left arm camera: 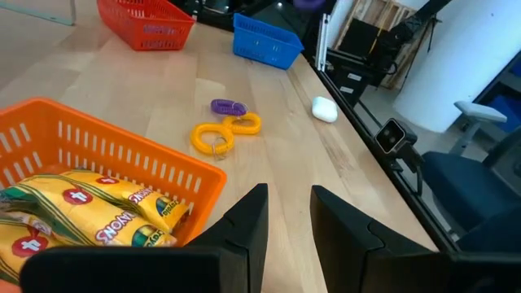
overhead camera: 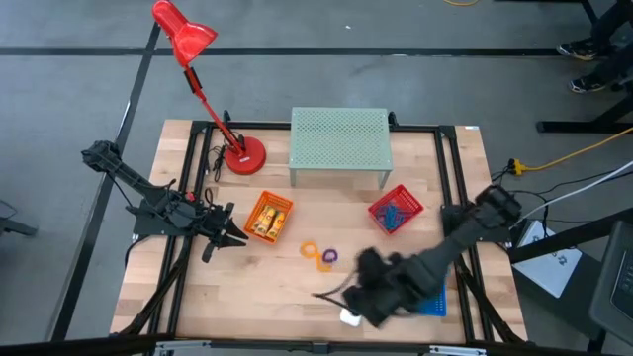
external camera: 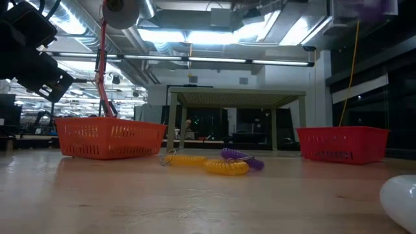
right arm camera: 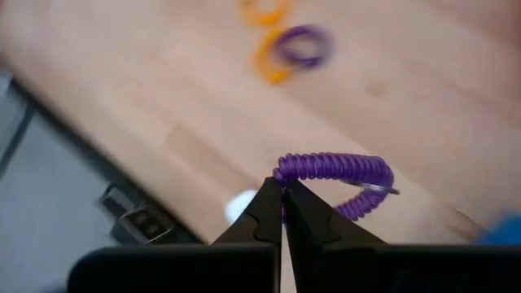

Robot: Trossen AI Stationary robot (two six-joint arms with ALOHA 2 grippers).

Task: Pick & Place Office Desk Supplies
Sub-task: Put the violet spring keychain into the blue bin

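My right gripper (right arm camera: 282, 194) is shut on a purple coiled loop (right arm camera: 338, 171), above the table's near edge (overhead camera: 341, 297). On the wood lie two orange loops (overhead camera: 315, 253) and another purple loop (overhead camera: 329, 257). The orange mesh basket (overhead camera: 269, 216) holds yellow packs of crayons. My left gripper (left arm camera: 289, 207) stands open beside that basket's near left side (overhead camera: 229, 233), with nothing between its fingers. A red basket (overhead camera: 396, 210) holds blue loops. The blue basket (overhead camera: 433, 303) is partly hidden under my right arm. My right gripper pinches the purple loop's coil at one end (right arm camera: 286, 171) between its two fingertips. The fingers slant down from above. The rest of the loop sticks out past the fingertips, clear of the table.
A red desk lamp (overhead camera: 242, 156) stands at the far left. The pale green mesh riser (overhead camera: 339, 143) stands at the far middle. A small white object (overhead camera: 349, 317) lies at the near edge, below my right gripper. Bare wood shows between the baskets.
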